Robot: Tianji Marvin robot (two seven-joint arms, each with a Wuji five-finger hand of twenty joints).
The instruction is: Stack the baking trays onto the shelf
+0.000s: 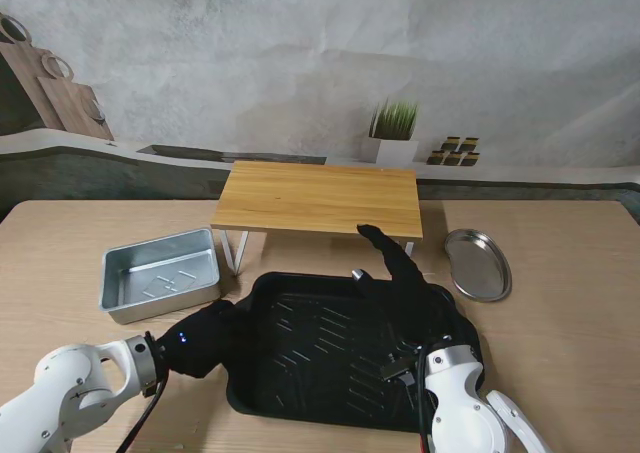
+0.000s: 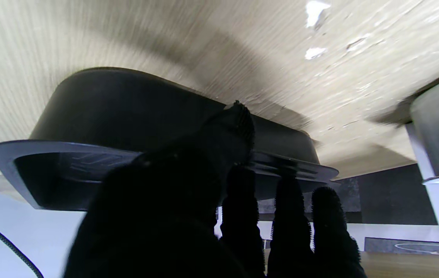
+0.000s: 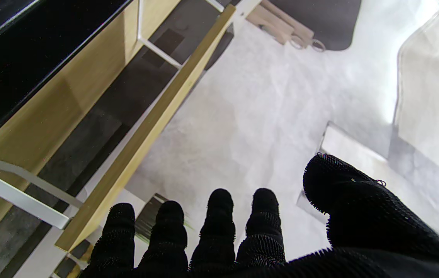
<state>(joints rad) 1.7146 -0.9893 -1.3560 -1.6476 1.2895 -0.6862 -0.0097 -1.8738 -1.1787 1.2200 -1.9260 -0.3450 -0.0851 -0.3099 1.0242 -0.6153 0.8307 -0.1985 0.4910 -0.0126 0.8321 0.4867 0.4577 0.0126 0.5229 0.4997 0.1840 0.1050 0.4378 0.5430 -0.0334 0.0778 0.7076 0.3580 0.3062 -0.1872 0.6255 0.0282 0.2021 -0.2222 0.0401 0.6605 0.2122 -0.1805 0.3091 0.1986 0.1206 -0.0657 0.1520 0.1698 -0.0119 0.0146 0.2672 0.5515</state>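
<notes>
Near me on the table (image 1: 560, 263), the black baking tray (image 1: 320, 348) lies in front of the wooden shelf (image 1: 318, 198), held at its left rim.
Left robot hand (image 1: 205, 338) grips that rim: thumb (image 2: 235, 127) on the outer wall, fingers (image 2: 289, 216) over the lip. Right robot hand (image 1: 405, 283) is spread above the tray's right side, fingers (image 3: 219, 216) apart, holding nothing. Silver baking tray (image 1: 162, 273) sits left of the black one; oval metal dish (image 1: 478, 263) sits right of the shelf.
</notes>
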